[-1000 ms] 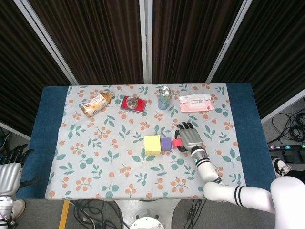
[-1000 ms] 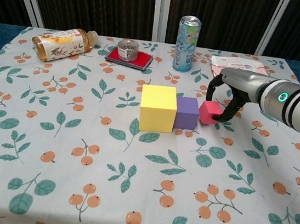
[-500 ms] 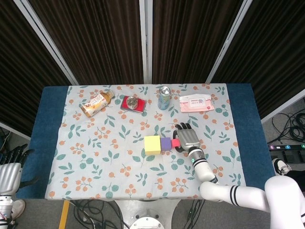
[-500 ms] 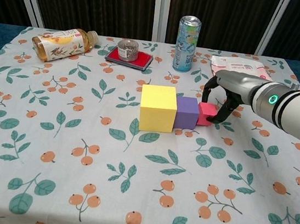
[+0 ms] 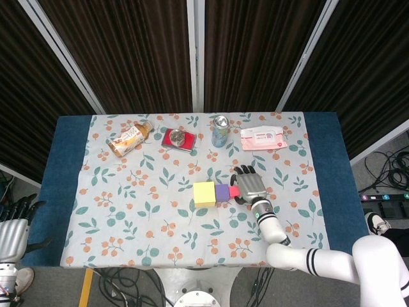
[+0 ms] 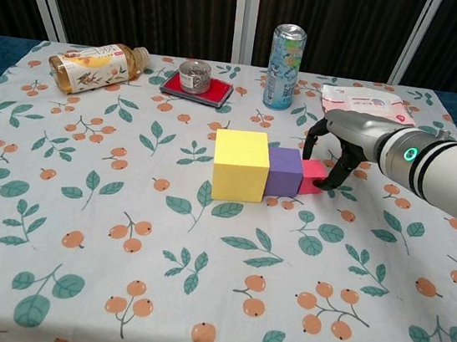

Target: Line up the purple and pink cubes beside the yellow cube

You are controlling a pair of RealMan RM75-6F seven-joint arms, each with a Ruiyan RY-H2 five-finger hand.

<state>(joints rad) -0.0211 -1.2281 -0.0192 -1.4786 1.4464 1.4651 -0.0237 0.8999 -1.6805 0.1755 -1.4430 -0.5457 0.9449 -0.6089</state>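
Observation:
On the floral tablecloth, a large yellow cube (image 5: 204,194) (image 6: 240,165), a smaller purple cube (image 5: 222,192) (image 6: 284,172) and a small pink cube (image 5: 234,191) (image 6: 312,174) stand in a row, touching. My right hand (image 5: 250,184) (image 6: 341,148) arches over the pink cube from the right and pinches it, with fingers behind it and the thumb at its front. My left hand (image 5: 13,233) hangs off the table's left edge in the head view, fingers apart and empty.
Along the far side lie a tea bottle (image 6: 95,65) on its side, a red pad with a small metal jar (image 6: 196,85), an upright drinks can (image 6: 285,55) and a pack of wipes (image 6: 364,100). Blue table edges (image 5: 67,166) flank the cloth.
My right hand has slid the pink cube left until it meets the purple cube, closing the gap. The left hand has not moved.

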